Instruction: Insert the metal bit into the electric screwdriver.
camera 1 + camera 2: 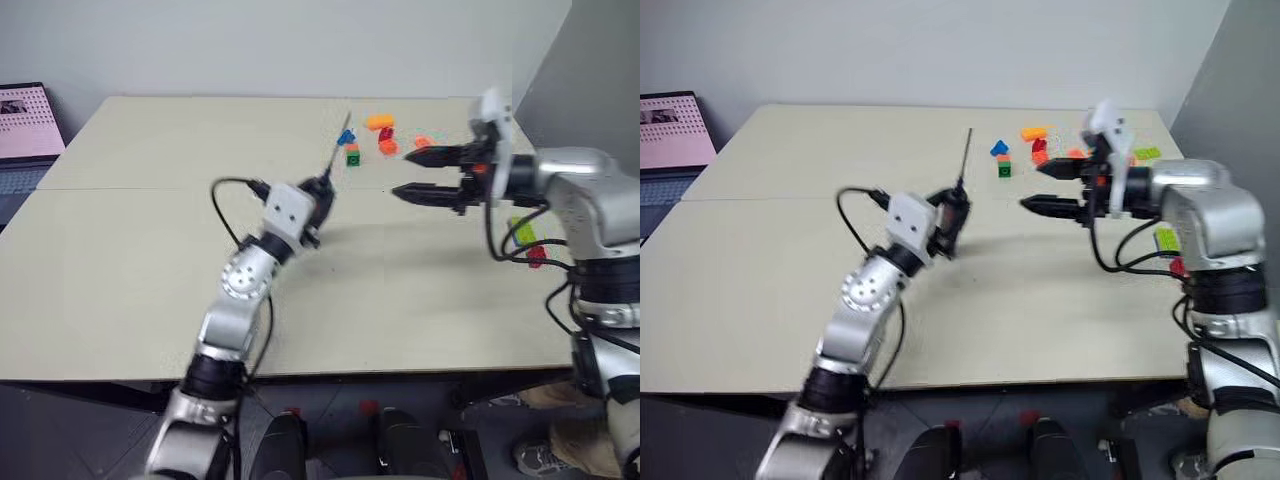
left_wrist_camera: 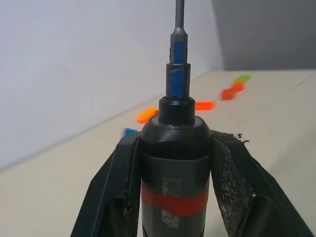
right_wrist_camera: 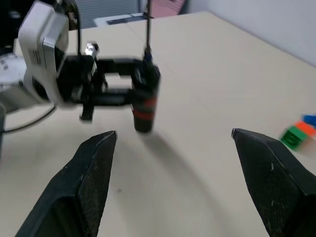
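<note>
The left gripper [image 1: 952, 222] is clamping the electric screwdriver [image 1: 953, 216] by its dark barrel, one black finger [image 2: 116, 192] pressing on each side just above the red band, as the left wrist view is showing. The tool is standing roughly upright above the table [image 1: 790, 290], tilting slightly, its lower end hanging free of the surface. The metal bit [image 1: 966, 154] is sitting in the screwdriver's blue-marked tip and rising from it as a thin grey rod, reaching up toward the far side of the table.

The right gripper [image 1: 1040, 188] is hovering off to the right of the screwdriver, well apart from it, its two black fingers [image 3: 91, 173] standing wide apart and gripping nothing. It is pointing sideways toward the left arm, and in the right wrist view the screwdriver and the bit are showing between its spread fingers, further off.

Behind both grippers, small toy bricks are lying scattered on the far right part of the table: a green brick [image 1: 1004, 170] with an orange one on top, a blue piece [image 1: 999, 149] just beside it, an orange brick [image 1: 1033, 132] and a red brick [image 1: 1039, 146] near the right gripper. A yellow-green brick [image 1: 1147, 153] is lying near the table's right edge. A laptop [image 1: 675, 130] with a pink screen is standing beyond the table's left corner.
</note>
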Robot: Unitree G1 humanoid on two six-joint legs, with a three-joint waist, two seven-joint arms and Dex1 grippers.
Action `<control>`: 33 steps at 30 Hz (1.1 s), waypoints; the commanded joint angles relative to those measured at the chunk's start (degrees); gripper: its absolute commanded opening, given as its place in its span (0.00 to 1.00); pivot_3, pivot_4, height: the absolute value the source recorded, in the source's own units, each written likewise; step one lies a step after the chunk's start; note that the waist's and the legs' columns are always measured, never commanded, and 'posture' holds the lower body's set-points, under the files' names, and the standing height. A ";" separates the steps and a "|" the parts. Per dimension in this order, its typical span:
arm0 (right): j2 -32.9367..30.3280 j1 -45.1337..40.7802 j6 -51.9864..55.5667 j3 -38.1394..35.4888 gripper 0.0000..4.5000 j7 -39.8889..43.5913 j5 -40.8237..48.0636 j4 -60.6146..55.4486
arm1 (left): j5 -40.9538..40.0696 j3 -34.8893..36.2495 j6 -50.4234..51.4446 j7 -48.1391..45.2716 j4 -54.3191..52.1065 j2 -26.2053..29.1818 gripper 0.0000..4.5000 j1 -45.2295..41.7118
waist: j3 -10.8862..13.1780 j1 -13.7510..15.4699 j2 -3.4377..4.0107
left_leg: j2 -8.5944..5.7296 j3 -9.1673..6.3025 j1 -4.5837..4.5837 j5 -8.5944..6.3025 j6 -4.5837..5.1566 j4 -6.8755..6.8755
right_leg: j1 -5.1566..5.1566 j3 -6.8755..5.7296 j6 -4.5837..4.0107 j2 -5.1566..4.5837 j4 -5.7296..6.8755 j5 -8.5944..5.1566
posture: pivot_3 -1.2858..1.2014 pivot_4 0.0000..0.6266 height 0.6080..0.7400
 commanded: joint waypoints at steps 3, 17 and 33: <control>-8.83 6.13 -6.16 0.43 0.87 3.12 -3.15 -9.37 | 6.82 -6.24 -5.00 -12.57 8.71 10.80 0.36 -9.79 | 0.00 0.00 0.01 | 0.00 0.04 -0.24 0.00 0.00 -0.16 | -0.30 0.00 0.01 0.00 -0.04 -0.01 | 0.52 0.24 1.00; -12.28 14.45 -10.10 2.10 0.87 3.39 -4.58 -17.12 | 19.55 -26.74 -23.01 -38.44 38.20 11.03 0.36 -25.32 | 0.04 0.00 0.08 | 0.02 0.03 -0.61 -0.01 0.01 -0.14 | -0.42 -0.06 0.09 -0.01 -0.46 0.04 | 0.52 0.24 1.00; -14.66 18.23 -7.49 -2.53 0.87 2.25 -0.70 -21.00 | 11.91 -18.96 -18.27 -49.64 42.41 8.89 1.00 -28.31 | 0.03 -0.01 0.09 | 0.01 0.00 -0.60 -0.01 0.02 0.08 | -0.34 -0.05 0.16 -0.01 -0.32 0.08 | 0.52 0.24 1.00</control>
